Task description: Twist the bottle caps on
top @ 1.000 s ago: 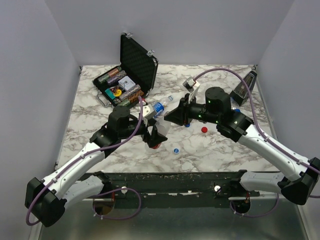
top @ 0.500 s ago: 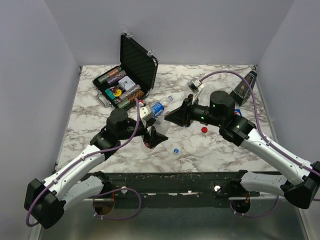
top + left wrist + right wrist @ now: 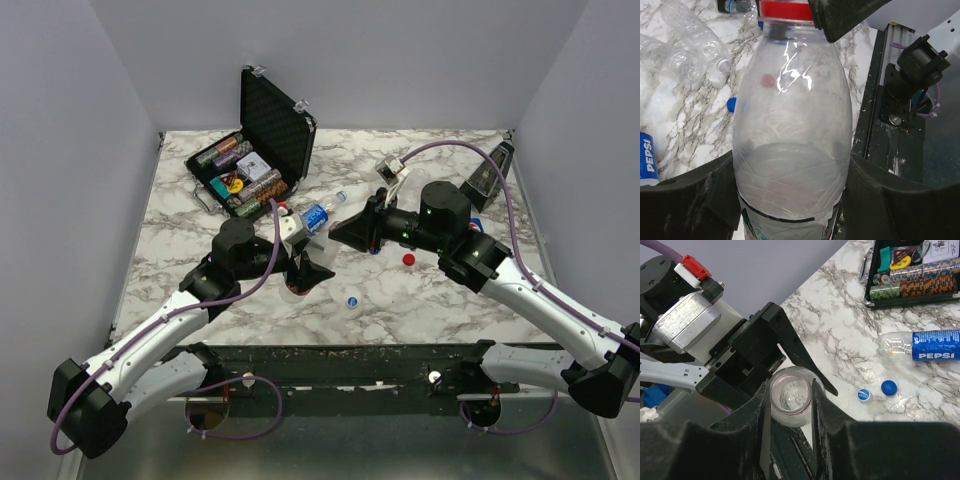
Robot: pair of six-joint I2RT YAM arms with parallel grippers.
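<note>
From above: left gripper (image 3: 300,272) closed round the body of a small clear plastic water bottle (image 3: 318,257), held tilted, neck toward the right gripper (image 3: 335,233), whose tips reach the bottle's top above the grey-veined white marble table (image 3: 440,310). Apart from both grippers on the marble: 1 loose red screw cap (image 3: 408,258) and 2 loose blue screw caps (image 3: 351,300). Just beyond the grippers, a blue-labelled Pepsi bottle (image 3: 320,214) on its side; farther back, an open black chip case (image 3: 255,160). Left wrist: bottle filling the frame, pinched on both flanks by the 2 black fingers (image 3: 690,200), no gap showing. On the neck, a red round plastic screw cap (image 3: 784,9), with 1 finger of the right gripper against its edge. Fully seated or only started on the thread: impossible to tell. Beyond, 2 more clear bottles (image 3: 690,40) lying on the marble, the nearer neck seemingly bare. Right wrist: 2 fingers drawn in to a narrow slot, touching both sides of the bottle's round top end, pale and pink-tinged from this angle rather than plainly red. Past it on the marble, 2 small blue caps (image 3: 888,387) near the Pepsi bottle. Judged progress: 1 cap on a neck and probably mid-turn, tightness unknown. Other bottles and loose caps not yet paired, so most of the job ahead.
</note>
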